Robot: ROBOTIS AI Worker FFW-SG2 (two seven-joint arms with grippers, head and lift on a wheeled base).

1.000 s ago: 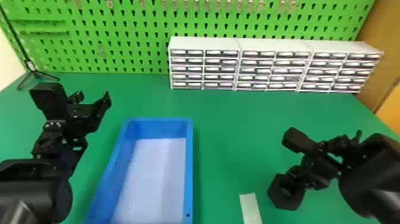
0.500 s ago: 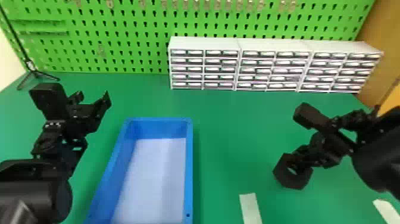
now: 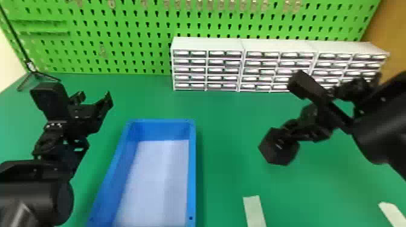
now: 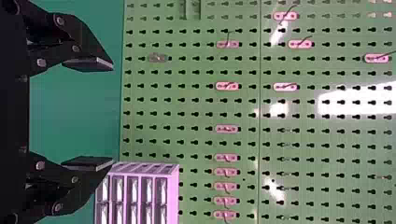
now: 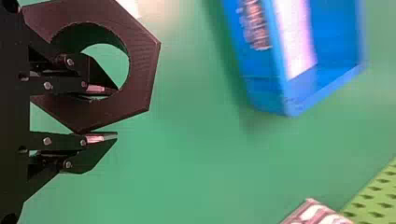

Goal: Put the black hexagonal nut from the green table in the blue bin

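Fingers, left gripper [image 3: 94, 96]: spread wide, holding nothing; left of the bin, near its far end. Bin [image 3: 192, 181]: blue, pale floor, on the green table [image 3: 226, 157]. Drawers [image 3: 208, 43]: white, beyond the bin and to its right. Strip [image 3: 254, 211]: pale, flat, right of the bin. Nut [image 3: 282, 157]: black, hexagonal, above the table, right of the bin and apart from it. Fingers, right gripper [image 3: 288, 134]: drawn in on the nut's wall, one through the hole, one outside; right of the bin.
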